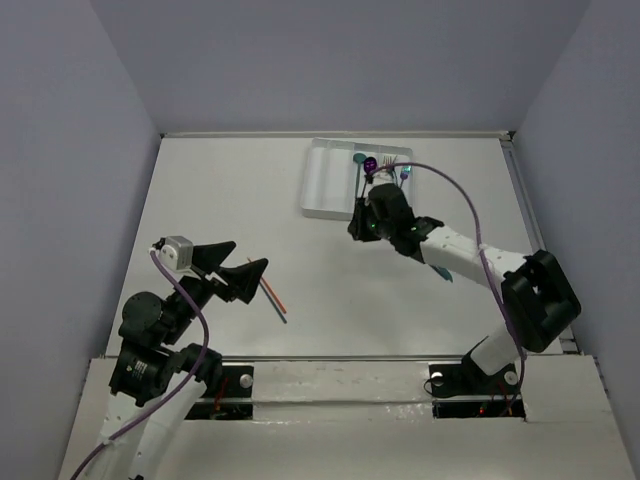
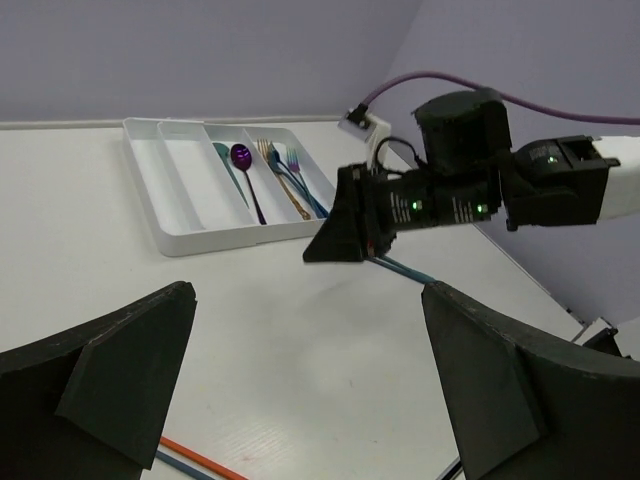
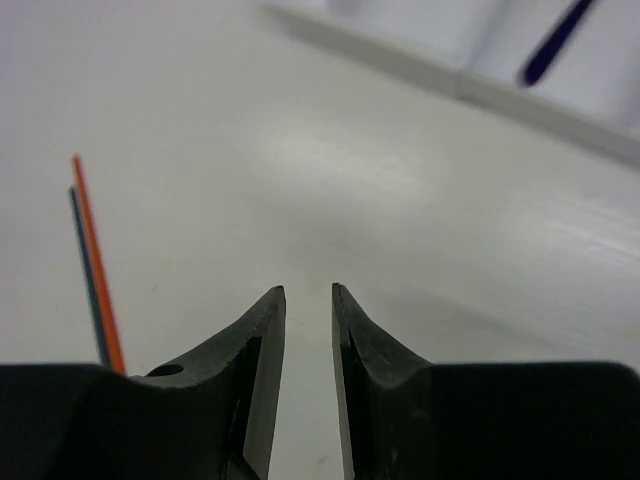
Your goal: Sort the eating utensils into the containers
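Slim metal eating utensils, some sorted in the tray and some loose on the table.

A glossy purple spoon (image 2: 242,156), a teal spoon (image 2: 224,158), a gold fork (image 2: 287,187) and bluish forks (image 2: 296,172) lie lengthwise in the right-hand slots of the white rectangular plastic tray (image 2: 230,237), whose left-hand slots show only bare plastic. A thin orange and teal pair of chopsticks (image 1: 273,298) rests side by side on the matte white table (image 1: 220,190), just beside the left gripper (image 1: 251,253). That gripper's broad, wedge-shaped black fingers (image 2: 120,370) are spread wide and hold nothing. The right gripper (image 3: 308,292) hangs near the tray's near edge, its curved, tapering tips a narrow slit apart with nothing between them. Another slim teal rod (image 2: 408,271) lies on the table beneath the right arm.
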Robot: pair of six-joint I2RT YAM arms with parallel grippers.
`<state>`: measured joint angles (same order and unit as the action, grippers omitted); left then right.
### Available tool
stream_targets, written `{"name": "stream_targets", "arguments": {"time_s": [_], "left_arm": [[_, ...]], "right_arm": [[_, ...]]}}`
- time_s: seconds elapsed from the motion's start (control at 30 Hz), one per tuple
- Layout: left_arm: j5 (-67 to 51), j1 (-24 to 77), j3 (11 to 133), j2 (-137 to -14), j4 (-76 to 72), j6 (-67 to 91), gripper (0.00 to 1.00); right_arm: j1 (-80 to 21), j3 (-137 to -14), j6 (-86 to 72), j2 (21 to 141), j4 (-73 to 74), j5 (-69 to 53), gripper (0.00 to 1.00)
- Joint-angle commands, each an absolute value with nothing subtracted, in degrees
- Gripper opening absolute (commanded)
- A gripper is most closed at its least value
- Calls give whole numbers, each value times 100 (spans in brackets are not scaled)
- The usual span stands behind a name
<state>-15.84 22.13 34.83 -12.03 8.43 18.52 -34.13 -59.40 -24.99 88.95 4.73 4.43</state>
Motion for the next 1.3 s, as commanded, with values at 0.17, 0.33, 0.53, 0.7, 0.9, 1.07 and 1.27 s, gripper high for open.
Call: {"name": "stream_targets", "arguments": {"time_s": [0.17, 0.33, 0.53, 0.7, 0.9, 1.07, 1.27], "left_arm": [[-723, 2241, 3559, -775, 852, 1889, 99], [-106, 2241, 3621, -449, 1055, 1977, 99], [-298, 2241, 3586, -474, 976, 1951, 99], [-264, 2241, 3586, -492, 984, 1942, 99], [-308, 2241, 3569, -501, 958, 1942, 99], [-404, 2241, 3560, -519, 923, 1934, 99], [-413, 2241, 3551, -501, 923, 1934, 99]], "right_arm": [[-5675, -6810, -2180, 9922, 1037, 851, 21], [-6266, -7688, -2083, 10783, 1186, 1151, 32], [-6521, -8103, -2057, 11452, 1284, 1319, 40], [-6697, -8472, -2021, 11794, 1406, 1371, 41], [-6750, -8604, -2057, 11953, 1433, 1450, 41], [-6803, -8648, -2118, 12076, 1555, 1608, 37], [-6864, -8894, -2197, 12322, 1889, 2090, 28]]}}
